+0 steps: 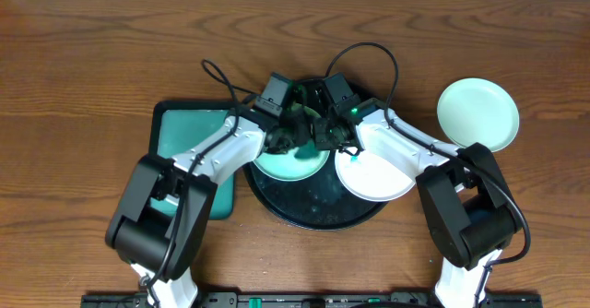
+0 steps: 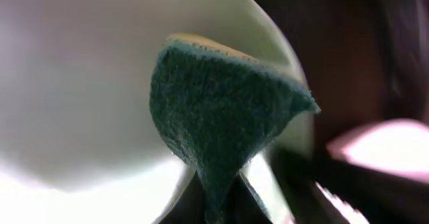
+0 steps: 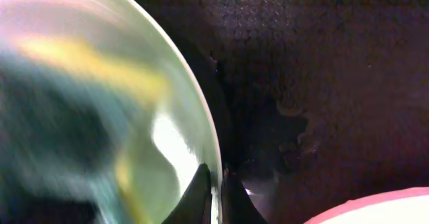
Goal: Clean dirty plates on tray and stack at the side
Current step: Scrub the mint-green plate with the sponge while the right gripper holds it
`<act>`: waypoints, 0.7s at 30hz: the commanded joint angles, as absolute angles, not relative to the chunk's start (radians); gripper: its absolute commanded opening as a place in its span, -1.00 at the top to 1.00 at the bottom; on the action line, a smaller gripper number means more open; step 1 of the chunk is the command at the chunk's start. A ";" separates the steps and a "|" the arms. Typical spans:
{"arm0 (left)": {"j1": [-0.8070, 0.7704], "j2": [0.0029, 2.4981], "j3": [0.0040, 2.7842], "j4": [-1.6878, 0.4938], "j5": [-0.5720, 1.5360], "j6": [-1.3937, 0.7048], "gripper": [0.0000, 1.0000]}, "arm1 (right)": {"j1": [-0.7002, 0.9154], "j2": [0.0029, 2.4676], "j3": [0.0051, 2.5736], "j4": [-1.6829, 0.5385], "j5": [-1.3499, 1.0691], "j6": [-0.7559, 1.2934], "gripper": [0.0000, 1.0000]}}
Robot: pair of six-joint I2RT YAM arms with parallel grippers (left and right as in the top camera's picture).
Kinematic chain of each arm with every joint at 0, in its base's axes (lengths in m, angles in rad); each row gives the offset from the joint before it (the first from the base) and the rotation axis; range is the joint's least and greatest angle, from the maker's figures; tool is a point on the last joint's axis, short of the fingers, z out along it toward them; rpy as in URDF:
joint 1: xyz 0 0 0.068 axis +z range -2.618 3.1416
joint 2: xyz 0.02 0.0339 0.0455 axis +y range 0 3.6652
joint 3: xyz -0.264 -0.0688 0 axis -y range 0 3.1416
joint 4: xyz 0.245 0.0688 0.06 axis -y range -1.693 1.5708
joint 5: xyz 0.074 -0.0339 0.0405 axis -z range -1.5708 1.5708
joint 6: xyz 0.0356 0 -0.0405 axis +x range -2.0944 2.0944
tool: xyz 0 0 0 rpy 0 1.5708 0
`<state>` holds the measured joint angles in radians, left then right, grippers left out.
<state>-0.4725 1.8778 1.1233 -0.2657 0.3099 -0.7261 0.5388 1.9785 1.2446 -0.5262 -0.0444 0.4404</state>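
A mint plate [image 1: 293,167] lies on the left of the round black tray [image 1: 309,207], and a white plate [image 1: 376,177] lies on its right. A second mint plate [image 1: 477,112] sits on the table at the far right. My left gripper [image 1: 281,142] is shut on a dark green sponge [image 2: 221,110] with a yellow backing and presses it on the mint plate [image 2: 74,83]. My right gripper [image 1: 329,140] is shut on that plate's rim [image 3: 216,190]. In the right wrist view the plate [image 3: 174,110] fills the left and the sponge is a blur.
A rectangular teal tray [image 1: 189,135] with a black rim lies left of the black tray, partly under my left arm. Both arms and their cables crowd the back of the black tray. Bare wooden table surrounds everything.
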 commanded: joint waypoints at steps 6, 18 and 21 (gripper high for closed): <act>-0.293 2.022 1.119 -0.276 0.084 -0.628 0.86 | 0.611 2.045 1.182 -0.593 -0.162 0.422 0.97; -0.231 1.911 1.121 -0.593 -0.191 -0.597 0.86 | 0.611 2.045 1.182 -0.593 -0.162 0.422 0.97; -0.245 1.910 1.126 -0.672 -0.077 -0.587 0.86 | 0.611 2.045 1.182 -0.593 -0.162 0.422 0.97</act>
